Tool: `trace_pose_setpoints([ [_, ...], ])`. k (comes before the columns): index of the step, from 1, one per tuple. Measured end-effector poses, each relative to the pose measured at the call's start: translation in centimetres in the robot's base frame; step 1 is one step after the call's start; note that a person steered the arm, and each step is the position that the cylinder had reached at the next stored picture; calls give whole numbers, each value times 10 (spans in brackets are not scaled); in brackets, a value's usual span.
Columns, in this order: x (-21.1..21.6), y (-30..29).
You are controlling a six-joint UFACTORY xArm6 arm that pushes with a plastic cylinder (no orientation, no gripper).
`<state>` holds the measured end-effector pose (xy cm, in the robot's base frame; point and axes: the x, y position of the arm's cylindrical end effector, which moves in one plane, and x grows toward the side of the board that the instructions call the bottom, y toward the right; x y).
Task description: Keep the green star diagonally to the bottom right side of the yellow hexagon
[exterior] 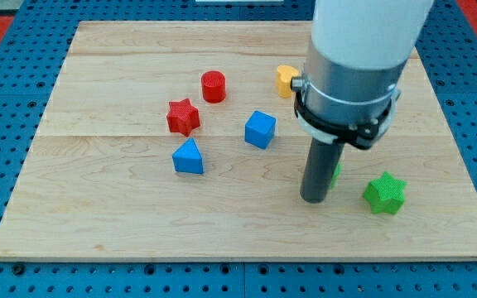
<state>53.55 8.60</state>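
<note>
The green star (pixel 385 193) lies on the wooden board (pixel 98 215) at the lower right. My tip (pixel 314 199) rests on the board just to the star's left, with a gap between them. A yellow block (pixel 285 79) sits near the view's top, up and left of the star. The arm body hides part of it, so I cannot make out its shape. A sliver of another green block (pixel 337 172) shows right behind the rod, mostly hidden.
A red cylinder (pixel 214 86), a red star (pixel 183 117), a blue cube (pixel 260 129) and a blue triangular block (pixel 188 156) lie left of the rod. The board's right edge (pixel 462 190) is close to the green star.
</note>
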Motion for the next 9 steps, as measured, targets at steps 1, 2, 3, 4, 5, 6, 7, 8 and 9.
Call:
trace_pose_setpoints([
  [1, 14, 0],
  [2, 29, 37],
  [3, 21, 84],
  [4, 7, 112],
  [5, 20, 125],
  [6, 2, 151],
  [7, -5, 168],
  [8, -38, 125],
  [9, -63, 88],
])
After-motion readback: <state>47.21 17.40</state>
